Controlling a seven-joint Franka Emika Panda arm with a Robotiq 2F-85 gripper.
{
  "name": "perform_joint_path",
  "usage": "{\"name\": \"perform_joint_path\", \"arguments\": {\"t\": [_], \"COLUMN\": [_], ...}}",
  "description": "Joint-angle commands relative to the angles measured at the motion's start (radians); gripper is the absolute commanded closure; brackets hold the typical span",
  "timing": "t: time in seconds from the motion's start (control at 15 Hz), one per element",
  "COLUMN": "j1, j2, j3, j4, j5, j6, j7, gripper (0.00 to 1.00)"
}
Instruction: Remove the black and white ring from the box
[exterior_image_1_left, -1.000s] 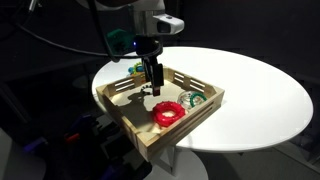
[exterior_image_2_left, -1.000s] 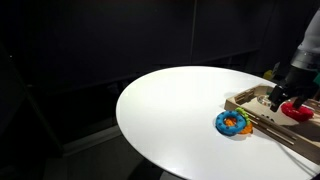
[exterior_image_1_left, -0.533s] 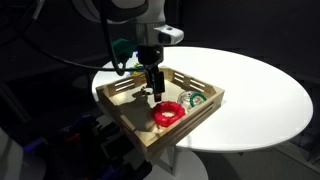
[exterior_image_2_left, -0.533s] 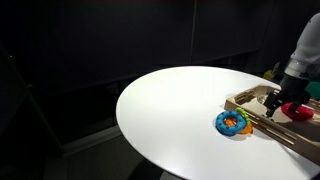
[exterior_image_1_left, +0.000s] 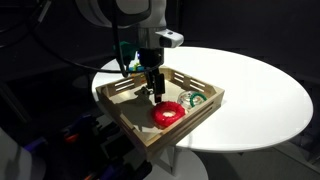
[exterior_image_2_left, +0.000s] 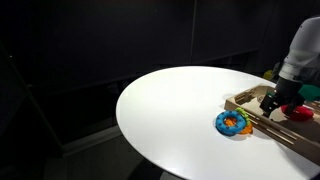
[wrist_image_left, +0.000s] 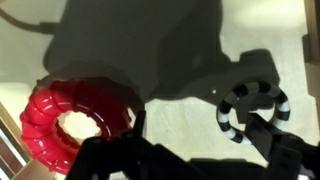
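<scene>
In the wrist view the black and white ring (wrist_image_left: 250, 106) lies flat on the pale floor of the box (wrist_image_left: 175, 118). My gripper (wrist_image_left: 199, 132) hangs open just above that floor. Its right finger (wrist_image_left: 268, 140) overlaps the ring's lower right edge, and its left finger (wrist_image_left: 130, 140) stands beside the red ring (wrist_image_left: 72, 122). Nothing is held. In both exterior views the gripper (exterior_image_1_left: 152, 90) (exterior_image_2_left: 274, 102) reaches down into the wooden box (exterior_image_1_left: 190, 122) (exterior_image_2_left: 245, 100). The arm hides the black and white ring there.
A larger red ring (exterior_image_1_left: 168, 113) (exterior_image_2_left: 300, 113) lies in the box near its front. A green and white ring (exterior_image_1_left: 192, 98) sits in a box corner. A blue and orange ring (exterior_image_2_left: 232, 122) lies on the round white table (exterior_image_1_left: 255, 95) outside the box.
The gripper has come down a little further into the box, jaws still open. The rings have not moved.
</scene>
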Motion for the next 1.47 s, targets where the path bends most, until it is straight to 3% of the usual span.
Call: {"name": "perform_joint_path", "arguments": {"t": [0.0,0.47,0.8,1.13,1.4], "j1": [0.022,0.040,0.045,0.042,0.045], "j2": [0.026,0.036,0.029,0.004,-0.071], "j3": [-0.017,-0.026,-0.033,-0.054,-0.052], "j4": [0.033,0.050,0.057,0.063,0.082], "j5": [-0.040,-0.050,-0.045,0.006,0.009], "j6": [-0.012,-0.020,-0.024,-0.064,-0.177], "j7": [0.046,0.053,0.060,0.033,0.039], "gripper": [0.02,0.61,0.96,0.95,0.94]}}
